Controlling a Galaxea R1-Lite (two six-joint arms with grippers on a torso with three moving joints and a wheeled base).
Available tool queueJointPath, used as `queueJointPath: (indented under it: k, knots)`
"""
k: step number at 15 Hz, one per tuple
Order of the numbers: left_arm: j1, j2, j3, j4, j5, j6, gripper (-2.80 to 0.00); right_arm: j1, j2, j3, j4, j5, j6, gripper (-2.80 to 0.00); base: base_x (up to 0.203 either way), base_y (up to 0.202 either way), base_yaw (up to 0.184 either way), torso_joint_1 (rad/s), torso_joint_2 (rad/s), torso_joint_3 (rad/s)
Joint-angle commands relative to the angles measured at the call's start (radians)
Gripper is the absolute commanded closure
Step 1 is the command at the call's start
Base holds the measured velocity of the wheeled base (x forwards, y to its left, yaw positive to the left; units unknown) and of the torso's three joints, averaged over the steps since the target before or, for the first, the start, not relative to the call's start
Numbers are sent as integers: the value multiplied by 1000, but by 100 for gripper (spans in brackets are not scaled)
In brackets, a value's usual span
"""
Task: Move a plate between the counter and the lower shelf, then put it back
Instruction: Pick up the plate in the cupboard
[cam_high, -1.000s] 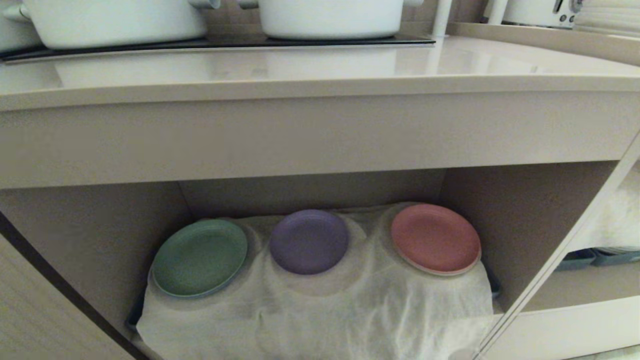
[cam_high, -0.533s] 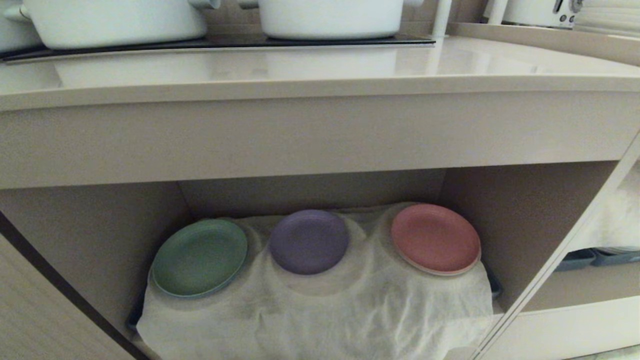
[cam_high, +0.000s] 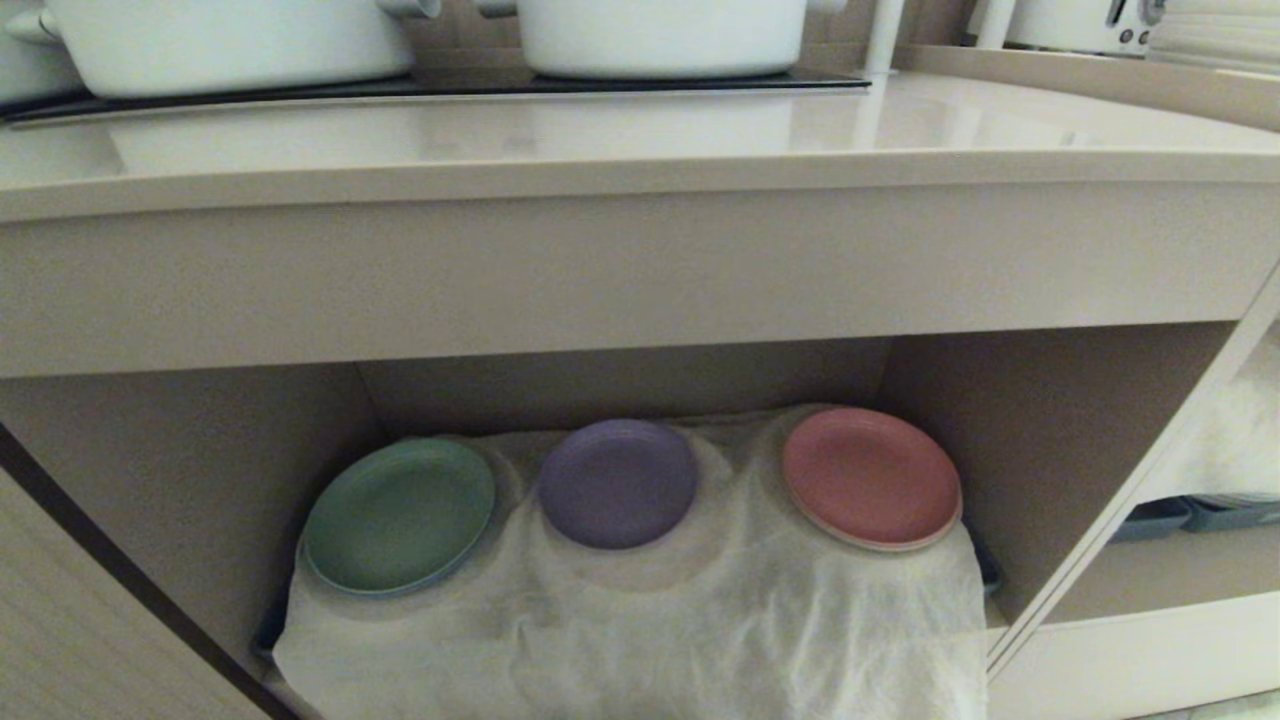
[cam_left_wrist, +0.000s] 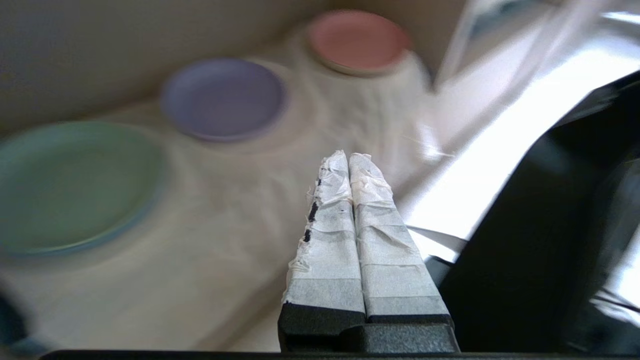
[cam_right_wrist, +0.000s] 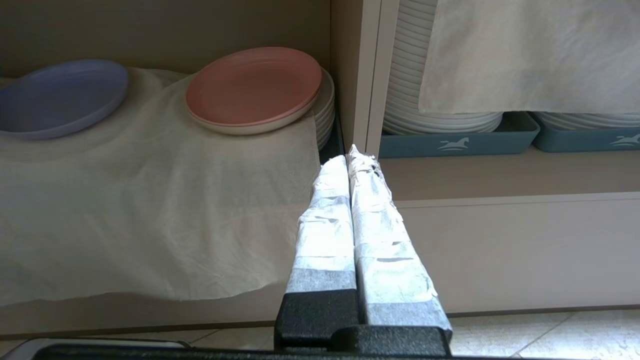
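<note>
Plate (cam_high: 618, 483), lavender: on the lower shelf (cam_high: 200, 480), middle of three, none yet on the bench (cam_high: 640, 130).

Risks: white cloth (cam_high: 640, 620) may snag and drag with the plate; green plate (cam_high: 400, 515) at 9 o'clock and pink plate (cam_high: 870, 477) at 3 o'clock sit near enough to be knocked; the bench's thick front edge overhangs the recess, leaving little headroom for lifting out. Left gripper (cam_left_wrist: 348, 159) fingers pressed together, empty, short of the cloth's front. Right gripper (cam_right_wrist: 348, 156) likewise closed, empty, by the cabinet divider (cam_right_wrist: 365, 75). White pots (cam_high: 660, 35) occupy the hob at 12 o'clock.
</note>
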Motion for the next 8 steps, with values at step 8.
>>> queueJointPath:
  k: [8]
  knots:
    - [-319, 527, 0, 1, 137, 186, 0, 0, 1, 0, 0, 0, 0, 0, 0, 0, 0, 0, 0, 0]
